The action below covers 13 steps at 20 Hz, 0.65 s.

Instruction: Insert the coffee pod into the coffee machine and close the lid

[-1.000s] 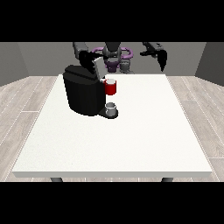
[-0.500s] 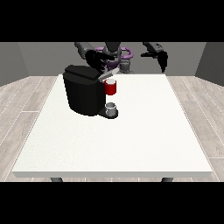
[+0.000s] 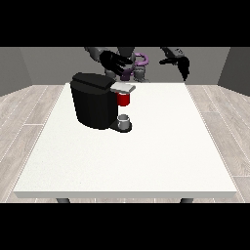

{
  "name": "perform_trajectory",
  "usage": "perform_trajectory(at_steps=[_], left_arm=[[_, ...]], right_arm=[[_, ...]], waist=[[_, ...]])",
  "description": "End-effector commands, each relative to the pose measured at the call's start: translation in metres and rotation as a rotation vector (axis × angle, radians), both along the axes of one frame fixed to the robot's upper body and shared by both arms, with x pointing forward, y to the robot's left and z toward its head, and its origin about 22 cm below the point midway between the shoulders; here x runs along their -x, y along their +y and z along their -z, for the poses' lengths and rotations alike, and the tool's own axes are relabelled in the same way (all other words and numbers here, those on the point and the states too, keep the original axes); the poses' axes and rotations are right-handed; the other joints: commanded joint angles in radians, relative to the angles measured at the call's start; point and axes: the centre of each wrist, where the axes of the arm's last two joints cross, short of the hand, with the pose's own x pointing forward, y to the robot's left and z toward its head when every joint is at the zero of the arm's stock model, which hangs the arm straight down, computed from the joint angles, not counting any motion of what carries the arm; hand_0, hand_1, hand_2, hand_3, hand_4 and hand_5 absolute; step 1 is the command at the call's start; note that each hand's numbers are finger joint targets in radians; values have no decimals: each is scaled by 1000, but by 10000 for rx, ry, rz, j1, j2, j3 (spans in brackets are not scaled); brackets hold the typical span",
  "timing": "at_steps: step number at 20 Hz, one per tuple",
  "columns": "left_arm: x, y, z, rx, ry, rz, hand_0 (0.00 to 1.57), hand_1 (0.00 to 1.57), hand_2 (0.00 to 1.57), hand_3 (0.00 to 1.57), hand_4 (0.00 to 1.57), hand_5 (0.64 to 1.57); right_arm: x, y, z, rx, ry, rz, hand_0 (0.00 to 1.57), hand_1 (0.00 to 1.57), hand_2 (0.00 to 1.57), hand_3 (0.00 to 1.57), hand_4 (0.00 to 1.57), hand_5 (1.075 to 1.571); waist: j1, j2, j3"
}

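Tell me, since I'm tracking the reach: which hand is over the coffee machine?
The hand at the view's left, above the coffee machine. The hand at the view's right hangs apart.

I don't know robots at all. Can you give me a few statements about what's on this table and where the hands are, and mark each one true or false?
1. The coffee machine is black. True.
2. A red thing at the machine sits under its grey lid. True.
3. The hand at the view's right rests on the machine. False: it is raised, well away from it.
4. The machine stands at the white table's near edge. False: it stands towards the far side, nearer the robot.
5. The hand at the view's left is above the machine's far side. True.
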Motion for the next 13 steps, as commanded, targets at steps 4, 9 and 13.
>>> perform_trajectory(at_steps=[4, 9, 13], left_arm=[[3, 5, 11, -66, -386, 23, 0, 0, 0, 0, 121, 1571], [20, -9, 33, 296, 404, -124, 0, 0, 0, 0, 165, 1571], [31, 12, 44, 114, 206, -740, 0, 0, 0, 0, 192, 1571]], right_arm=[[9, 27, -6, -716, -596, -979, 0, 0, 0, 0, 132, 1571], [56, 21, 71, -2095, 538, -1013, 0, 0, 0, 0, 269, 1571], [85, 9, 103, -2610, 1273, -679, 0, 0, 0, 0, 157, 1571]], waist=[[-290, -80, 0], [-511, -1293, 5], [-1296, -1493, 2]])
